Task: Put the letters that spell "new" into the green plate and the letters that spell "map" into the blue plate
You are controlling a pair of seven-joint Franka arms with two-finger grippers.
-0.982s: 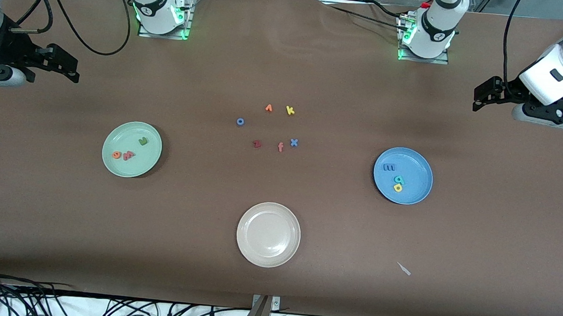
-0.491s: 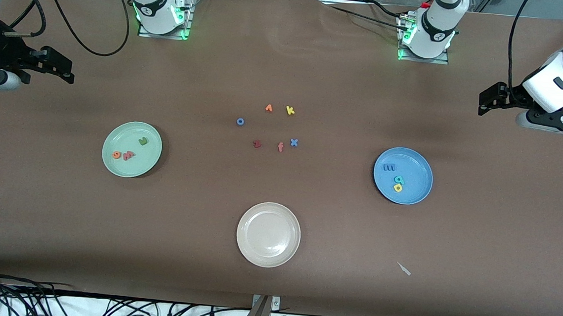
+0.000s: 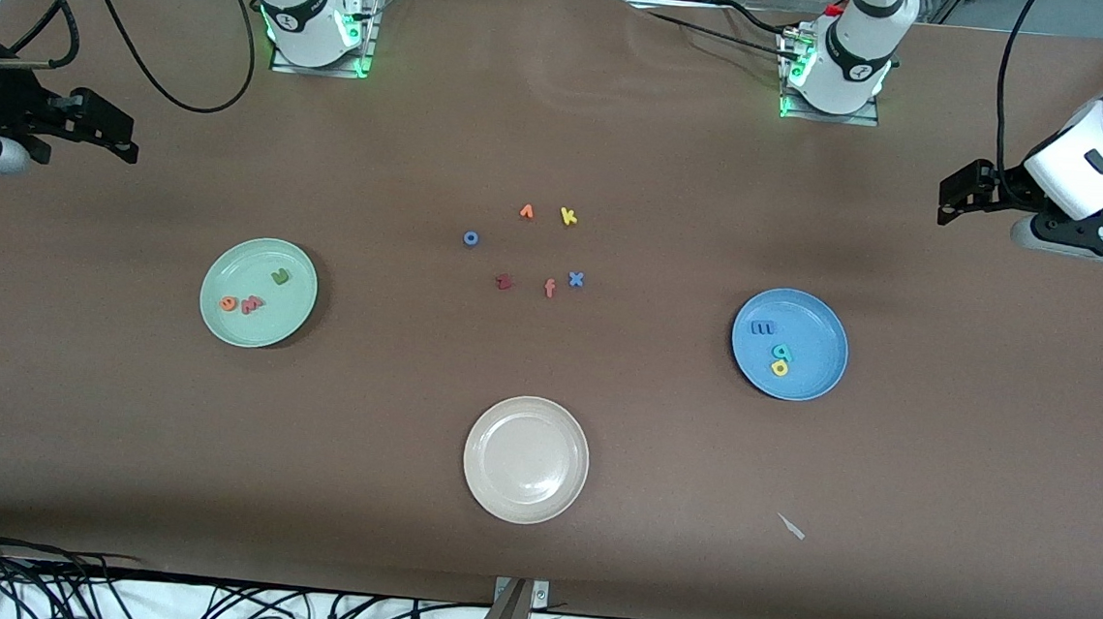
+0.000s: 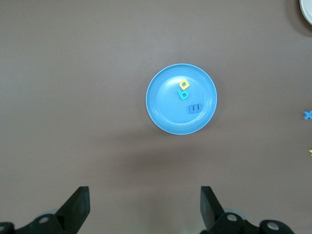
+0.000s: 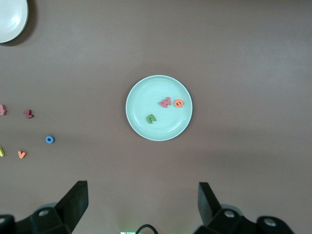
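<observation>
The green plate [image 3: 219, 272] holds the dark green n [image 3: 280, 277], the orange e [image 3: 229, 303] and the pinkish-red w [image 3: 251, 303]. My right wrist view looks down on this green plate [image 5: 141, 105], and my right gripper [image 5: 143, 207] is open and empty. The blue plate [image 3: 818, 352] holds the blue m [image 3: 762, 328], the teal a [image 3: 781, 351] and the yellow p [image 3: 779, 367]. The left wrist view shows the blue plate [image 4: 163, 105] out ahead of my open, empty left gripper [image 4: 145, 209]. Both grippers hang over bare table at their own ends, right gripper [image 3: 122, 134] and left gripper [image 3: 950, 194].
An empty beige plate [image 3: 484, 436] sits nearest the front camera. Mid-table lie several loose letters: blue o [image 3: 470, 238], orange v [image 3: 526, 213], yellow k [image 3: 568, 216], dark red z [image 3: 504, 282], pink f [image 3: 549, 288], blue x [image 3: 576, 278]. A white scrap [image 3: 792, 526] lies near the front edge.
Both grippers have drawn back toward their own ends of the table, the right one still sliding outward. The letters and plates have not moved.
</observation>
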